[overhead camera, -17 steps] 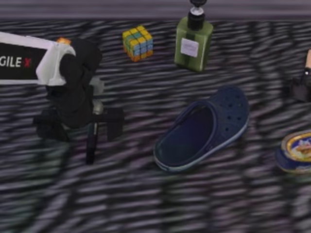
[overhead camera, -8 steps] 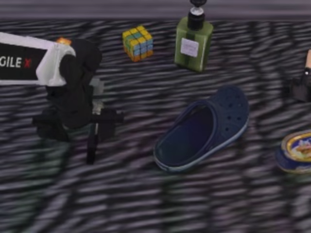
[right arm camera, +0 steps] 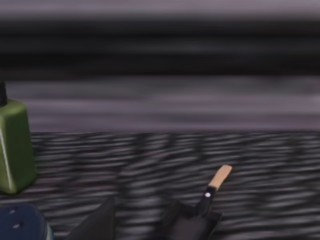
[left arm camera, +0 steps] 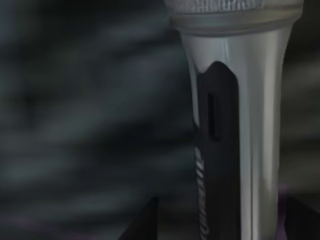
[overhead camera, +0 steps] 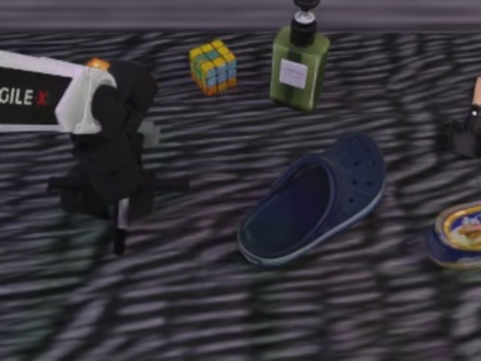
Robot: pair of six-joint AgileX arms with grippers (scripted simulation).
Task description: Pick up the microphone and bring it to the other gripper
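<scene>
My left gripper (overhead camera: 120,204), mid-left of frame, has jaws closing around the mic (overhead camera: 120,226), still on the table. Right gripper (overhead camera: 467,135) parked at right edge, jaws can't tell. I'd carry slow, keep mic level.

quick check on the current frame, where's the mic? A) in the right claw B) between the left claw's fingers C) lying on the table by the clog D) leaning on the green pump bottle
B: the microphone sticks out from under the left claw at the table's left, and the left wrist view shows its handle filling the frame between the fingers; the right claw is parked at the right edge.
</scene>
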